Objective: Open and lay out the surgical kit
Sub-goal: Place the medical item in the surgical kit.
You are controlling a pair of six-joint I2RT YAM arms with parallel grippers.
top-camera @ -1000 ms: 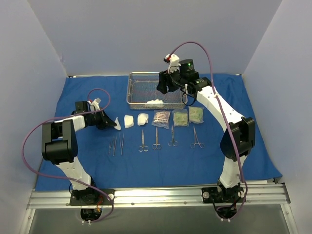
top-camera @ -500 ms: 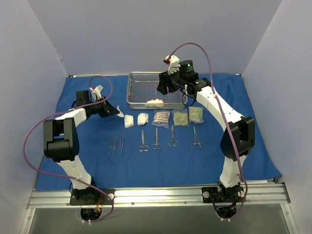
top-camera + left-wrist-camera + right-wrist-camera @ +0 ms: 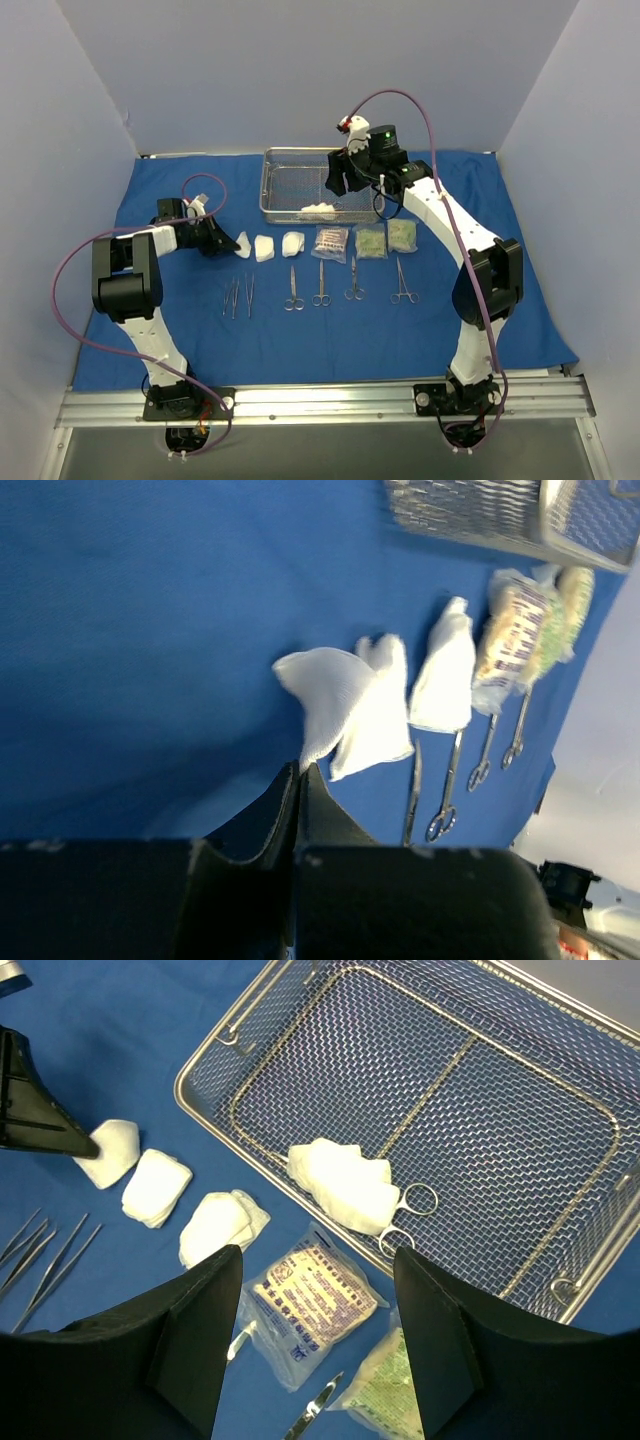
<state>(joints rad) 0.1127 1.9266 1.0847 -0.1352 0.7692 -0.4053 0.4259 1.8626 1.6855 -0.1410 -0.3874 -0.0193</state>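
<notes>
Left hand (image 3: 302,772) clenched on corner of gauze pad (image 3: 325,695); right hand (image 3: 318,1255) spread open above mesh tray (image 3: 520,1110)

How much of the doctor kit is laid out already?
Mostly done: the blue cloth is spread, with gauze pads, packets and steel tools in rows. In hand: the left gripper pinches one gauze pad at the row's end. Left: a gauze wad and a ring-handled tool in the tray, under the open right gripper.
</notes>
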